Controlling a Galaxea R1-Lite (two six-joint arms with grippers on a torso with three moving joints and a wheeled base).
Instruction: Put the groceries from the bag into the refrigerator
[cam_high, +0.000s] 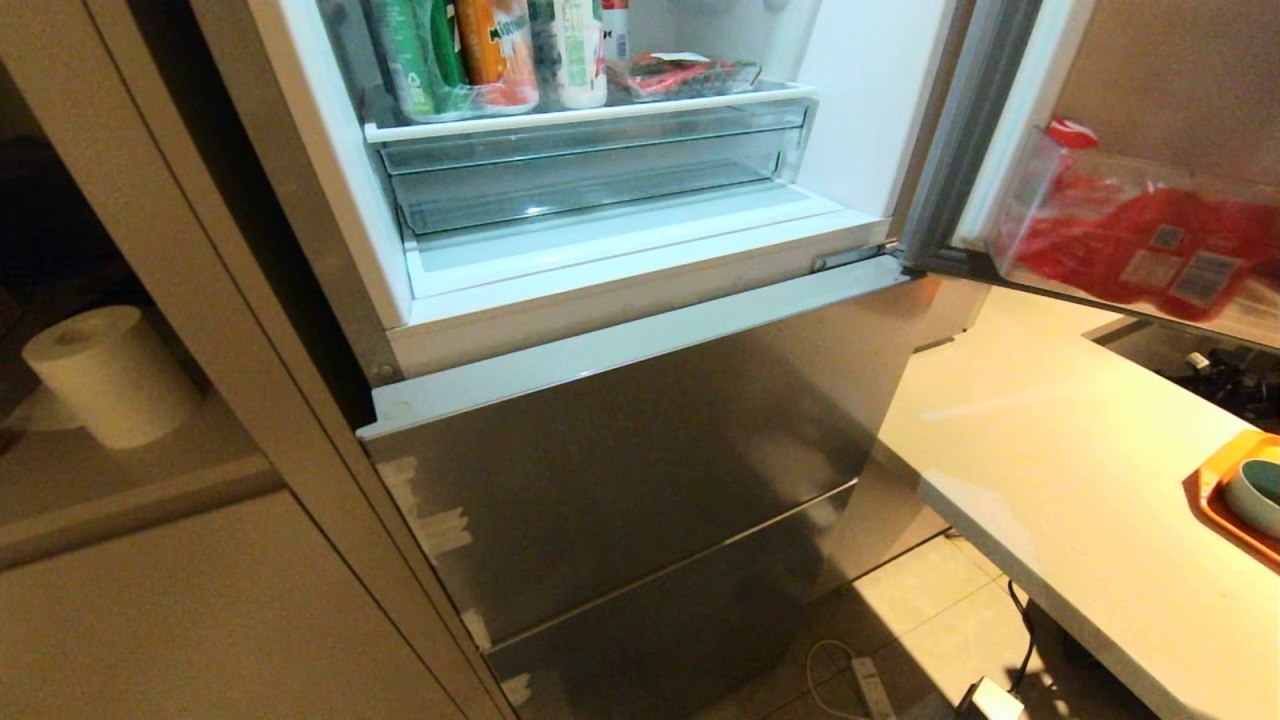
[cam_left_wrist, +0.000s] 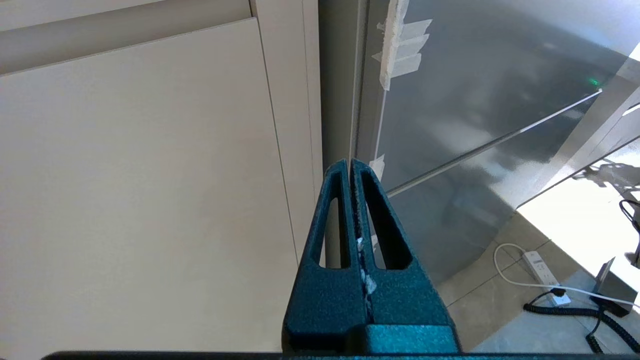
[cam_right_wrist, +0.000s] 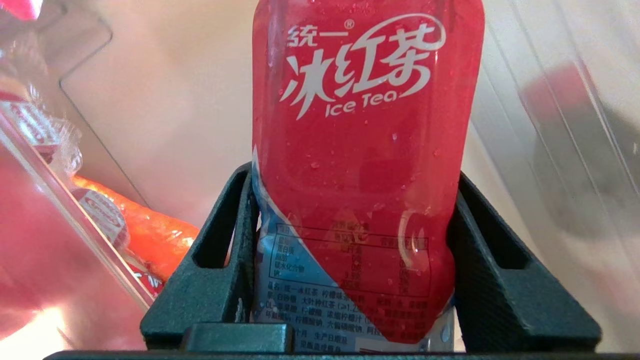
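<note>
While the left claw (cam_left_wrist: 350, 170) hangs pressed shut and empty beside the lower refrigerator (cam_high: 640, 470) doors, the right claw (cam_right_wrist: 352, 200) grips a red ice tea bottle (cam_right_wrist: 367, 150) upright inside the open door's clear bin (cam_high: 1130, 235), probably for standing it there.

One paper-towel roll (cam_high: 110, 375), one orange tray (cam_high: 1235, 490), one power strip (cam_high: 872, 685) — and one red ice-tea bottle (cam_right_wrist: 365, 150).

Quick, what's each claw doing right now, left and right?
Left claw: closed, empty, beside the refrigerator.
Right claw: clamped on a red ice tea bottle.
</note>
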